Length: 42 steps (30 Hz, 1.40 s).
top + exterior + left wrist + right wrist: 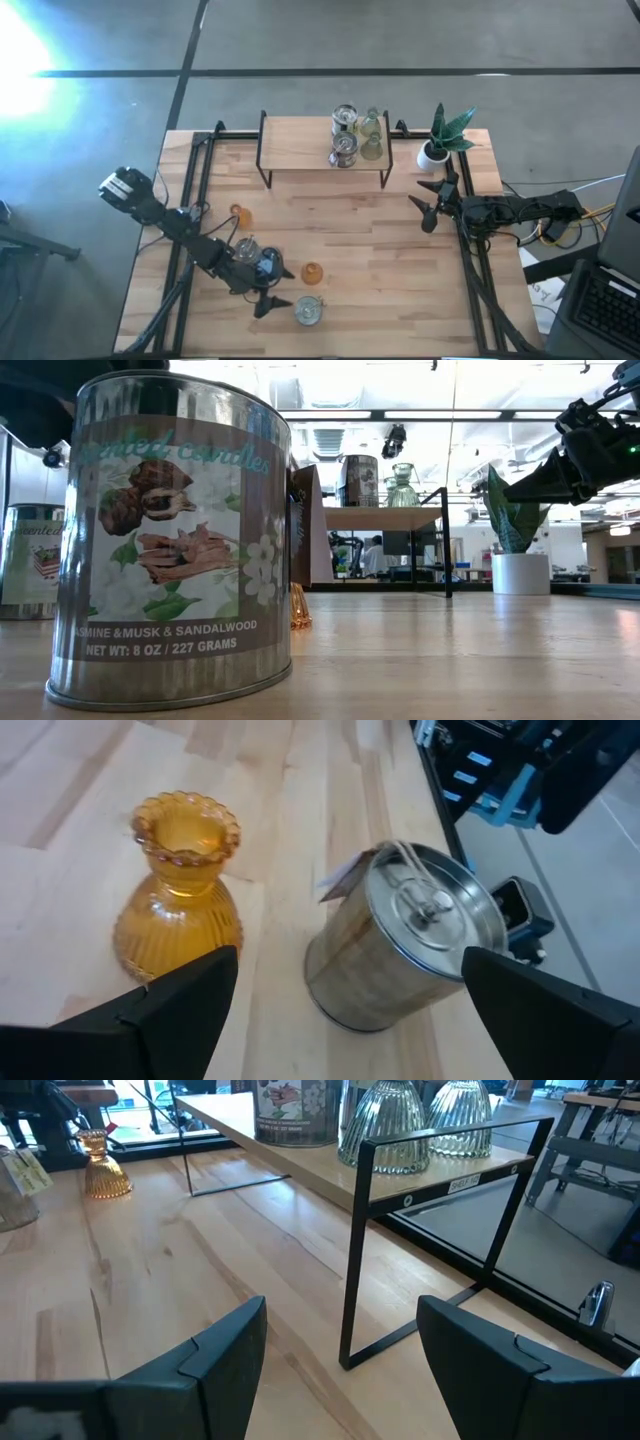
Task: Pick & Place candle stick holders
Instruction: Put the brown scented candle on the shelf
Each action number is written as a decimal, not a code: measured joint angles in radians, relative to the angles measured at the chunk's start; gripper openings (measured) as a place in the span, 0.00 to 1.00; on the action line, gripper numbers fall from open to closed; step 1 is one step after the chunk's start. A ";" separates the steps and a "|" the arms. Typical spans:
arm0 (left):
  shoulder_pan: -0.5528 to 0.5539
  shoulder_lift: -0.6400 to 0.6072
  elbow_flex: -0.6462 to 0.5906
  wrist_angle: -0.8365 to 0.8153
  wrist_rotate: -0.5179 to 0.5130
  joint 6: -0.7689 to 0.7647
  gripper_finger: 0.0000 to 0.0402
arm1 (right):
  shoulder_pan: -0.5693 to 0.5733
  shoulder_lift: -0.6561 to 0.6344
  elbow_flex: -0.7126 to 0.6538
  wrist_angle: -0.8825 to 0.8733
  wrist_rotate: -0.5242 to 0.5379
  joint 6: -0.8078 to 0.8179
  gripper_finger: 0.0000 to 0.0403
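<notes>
Four silvery tins [343,150] — two orange holders [312,272], two pale green holders [372,148], one plant [447,130]

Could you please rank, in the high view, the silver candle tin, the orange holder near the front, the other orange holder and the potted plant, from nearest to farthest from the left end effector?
From the left end effector:
1. Silver candle tin, just beside it, at the table's front.
2. Orange holder near the front, slightly farther; close to the tin's rank.
3. Other orange holder, back on the left.
4. Potted plant, far right corner.

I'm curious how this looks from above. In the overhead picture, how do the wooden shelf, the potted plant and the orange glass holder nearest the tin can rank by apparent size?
1. The wooden shelf, clearly largest.
2. The potted plant.
3. The orange glass holder, smallest.
</notes>
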 joint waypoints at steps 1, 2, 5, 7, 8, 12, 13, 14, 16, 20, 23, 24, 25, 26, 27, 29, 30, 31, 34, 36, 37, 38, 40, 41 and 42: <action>0.000 0.000 0.000 0.000 -0.010 0.000 0.97 | 0.000 0.000 0.000 0.000 0.000 0.000 0.62; 0.000 0.000 0.000 -0.001 -0.020 0.000 0.97 | 0.000 0.000 0.000 0.000 0.000 0.000 0.62; 0.000 0.000 0.000 -0.005 -0.048 0.000 0.97 | 0.000 0.000 0.000 0.000 0.000 0.000 0.62; 0.000 -0.001 0.000 -0.010 -0.058 -0.001 0.97 | 0.000 0.000 0.000 0.000 0.000 0.000 0.62; 0.000 -0.001 0.000 -0.011 -0.063 -0.005 0.97 | 0.000 0.000 0.000 0.000 0.000 0.000 0.62; 0.000 -0.001 0.000 -0.011 -0.096 -0.009 0.97 | 0.000 0.000 0.000 0.000 0.000 0.000 0.62; 0.000 -0.001 0.000 -0.011 -0.099 -0.009 0.97 | 0.000 0.000 0.000 0.000 0.000 0.000 0.62; 0.000 -0.001 0.000 -0.011 -0.099 -0.009 0.97 | 0.000 0.000 0.000 0.000 0.000 0.000 0.62; 0.000 -0.001 0.000 -0.011 -0.099 -0.010 0.97 | 0.000 0.000 0.000 0.000 0.000 0.000 0.62; 0.000 -0.001 0.000 -0.011 -0.099 -0.011 0.97 | 0.000 0.000 0.000 0.000 0.000 0.000 0.62; 0.000 -0.001 0.000 -0.011 -0.099 -0.011 0.97 | 0.000 0.000 0.000 0.000 0.000 0.000 0.62; 0.000 -0.001 0.000 -0.012 -0.099 -0.011 0.97 | 0.000 0.000 0.000 0.000 0.000 0.000 0.62; 0.000 -0.001 0.000 -0.011 -0.099 -0.011 0.97 | 0.000 0.000 0.000 0.000 0.000 0.000 0.62; 0.000 -0.001 0.000 -0.011 -0.099 -0.011 0.97 | 0.000 0.000 0.000 0.000 0.000 0.000 0.62; 0.000 -0.001 0.000 -0.012 -0.099 -0.011 0.97 | 0.000 0.000 0.000 0.000 0.000 0.000 0.62; 0.000 -0.001 0.000 -0.012 -0.099 -0.011 0.97 | 0.000 0.000 0.000 0.000 0.000 0.000 0.62; 0.000 -0.001 0.000 -0.012 -0.096 -0.011 0.97 | 0.000 0.000 0.000 0.000 0.000 0.000 0.62; 0.000 -0.001 0.000 -0.013 -0.091 -0.011 0.97 | 0.000 0.000 0.000 0.000 0.000 0.001 0.62; 0.000 -0.001 0.000 -0.014 -0.064 0.005 0.97 | 0.000 0.000 0.000 0.000 0.000 0.000 0.62; 0.000 -0.001 0.000 -0.014 -0.027 0.029 0.97 | 0.000 0.000 0.000 0.000 0.000 0.000 0.62; 0.000 -0.001 0.000 -0.016 -0.009 0.043 0.97 | 0.000 0.000 0.000 0.000 0.000 0.000 0.62; -0.001 -0.002 0.000 -0.016 0.009 0.059 0.97 | 0.000 0.000 0.000 0.000 0.000 0.000 0.62; -0.002 -0.001 0.000 -0.016 0.019 0.094 0.97 | 0.000 0.000 0.000 0.000 0.000 0.000 0.62; -0.002 -0.001 0.000 -0.015 0.020 0.106 0.97 | 0.000 0.000 0.000 0.000 0.000 0.000 0.62; -0.002 -0.002 0.000 -0.015 0.021 0.119 0.97 | 0.000 0.000 0.000 0.000 0.000 0.000 0.62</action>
